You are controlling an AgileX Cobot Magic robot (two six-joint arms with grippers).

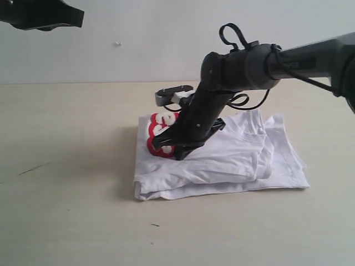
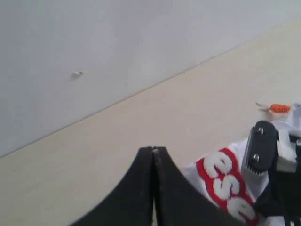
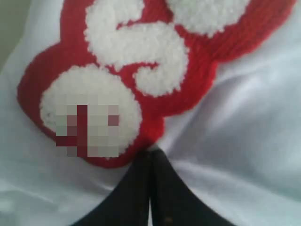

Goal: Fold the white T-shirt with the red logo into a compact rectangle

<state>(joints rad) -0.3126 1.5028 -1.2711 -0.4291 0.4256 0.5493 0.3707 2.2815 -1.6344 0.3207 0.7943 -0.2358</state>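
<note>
The white T-shirt [image 1: 244, 158] lies partly folded on the table, several layers thick. Its red logo [image 1: 158, 128] with fuzzy white letters is bunched up at the shirt's left end. My right gripper [image 1: 166, 145] reaches across from the right and comes down at that end. In the right wrist view its jaws [image 3: 149, 151] are shut, pinching cloth right at the edge of the red logo [image 3: 141, 61], and the fabric creases around the tips. My left gripper [image 2: 154, 149] is shut with nothing in it, raised at the upper left [image 1: 44, 14], clear of the shirt.
The tan table [image 1: 66, 183] stretches left and in front of the shirt. A pale wall [image 1: 138, 39] stands behind it. In the left wrist view a small orange object on the table and part of the right arm's wrist [image 2: 261, 148] show beside the logo [image 2: 223, 181].
</note>
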